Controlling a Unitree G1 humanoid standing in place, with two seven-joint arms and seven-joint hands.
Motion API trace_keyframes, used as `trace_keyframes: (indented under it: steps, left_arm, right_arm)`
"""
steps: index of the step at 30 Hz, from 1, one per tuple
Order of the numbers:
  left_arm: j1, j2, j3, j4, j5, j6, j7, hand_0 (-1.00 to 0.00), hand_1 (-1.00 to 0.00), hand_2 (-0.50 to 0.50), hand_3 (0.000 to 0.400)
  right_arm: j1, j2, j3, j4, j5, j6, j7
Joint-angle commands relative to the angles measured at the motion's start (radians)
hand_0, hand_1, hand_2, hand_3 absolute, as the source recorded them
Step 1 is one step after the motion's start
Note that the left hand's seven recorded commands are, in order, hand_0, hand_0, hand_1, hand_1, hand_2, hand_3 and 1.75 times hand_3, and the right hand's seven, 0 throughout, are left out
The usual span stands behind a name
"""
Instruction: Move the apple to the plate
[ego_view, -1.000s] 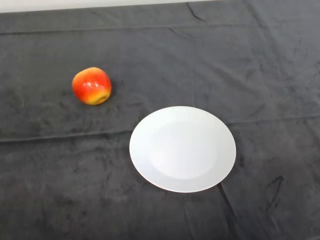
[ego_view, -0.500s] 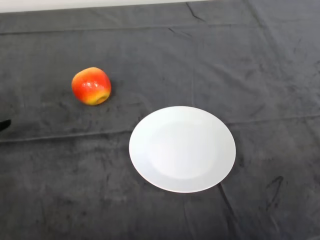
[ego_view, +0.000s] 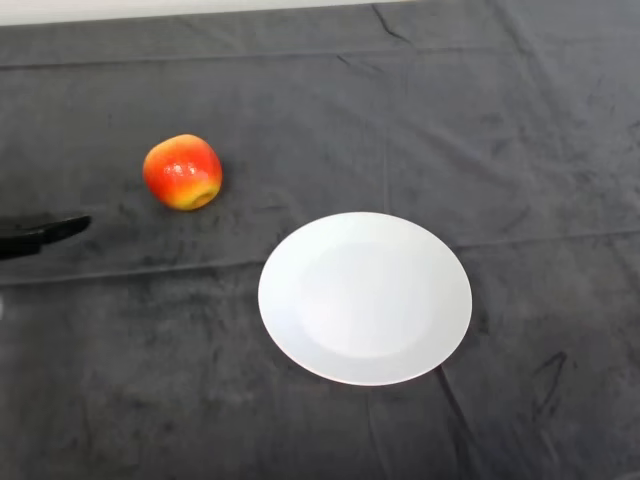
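A red and yellow apple (ego_view: 182, 172) lies on the dark cloth at the left. A white plate (ego_view: 365, 297) sits in the middle, to the right of the apple and nearer to me. Only a black finger of my left hand (ego_view: 45, 236) shows at the left edge, lying straight and pointing right. It is to the left of the apple and a little nearer to me, apart from it. The rest of the hand is out of the view.
The dark cloth (ego_view: 480, 130) covers the whole table and has folds running across it. A pale strip (ego_view: 150, 8) shows along the far edge at the top left.
My left hand has come into view from the left edge and has moved right towards the apple. The apple and the plate have not moved.
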Motion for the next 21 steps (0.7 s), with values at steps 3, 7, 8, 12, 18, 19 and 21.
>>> trace_keyframes:
  steps: [3, 7, 8, 12, 18, 19, 21]
  left_arm:
    - [0.03, 0.004, -0.023, -0.069, 0.007, 0.033, -0.029, 0.0, 0.0, 0.0, 0.0]
    - [0.021, 0.001, -0.033, -0.075, 0.008, 0.045, -0.047, 0.0, 0.0, 0.0, 0.0]
    - [0.019, -0.001, -0.036, -0.073, 0.009, 0.045, -0.049, 0.0, 0.0, 0.0, 0.0]
    - [0.011, -0.009, -0.049, -0.058, 0.016, 0.044, -0.056, 0.0, 0.0, 0.0, 0.0]
    - [-0.015, -0.026, -0.076, -0.027, 0.03, 0.052, -0.067, 0.0, 0.0, 0.0, 0.0]
    - [-0.019, -0.029, -0.08, -0.023, 0.032, 0.053, -0.068, 0.0, 0.0, 0.0, 0.0]
    - [-0.03, -0.037, -0.091, -0.012, 0.039, 0.057, -0.07, 0.0, 0.0, 0.0, 0.0]
  right_arm:
    - [0.025, -0.007, 0.0024, 0.005, 0.0032, 0.008, 0.0017]
    - [0.027, -0.007, 0.0023, 0.003, 0.0032, 0.009, 0.0024]
    - [0.027, -0.007, 0.0023, 0.002, 0.0032, 0.009, 0.0026]
    - [0.028, -0.007, 0.0022, 0.0, 0.0032, 0.009, 0.0031]
    - [0.029, -0.007, 0.002, -0.002, 0.003, 0.011, 0.0038]
    - [0.029, -0.007, 0.002, -0.002, 0.003, 0.011, 0.0038]
    - [0.029, -0.007, 0.0019, -0.003, 0.0029, 0.011, 0.004]
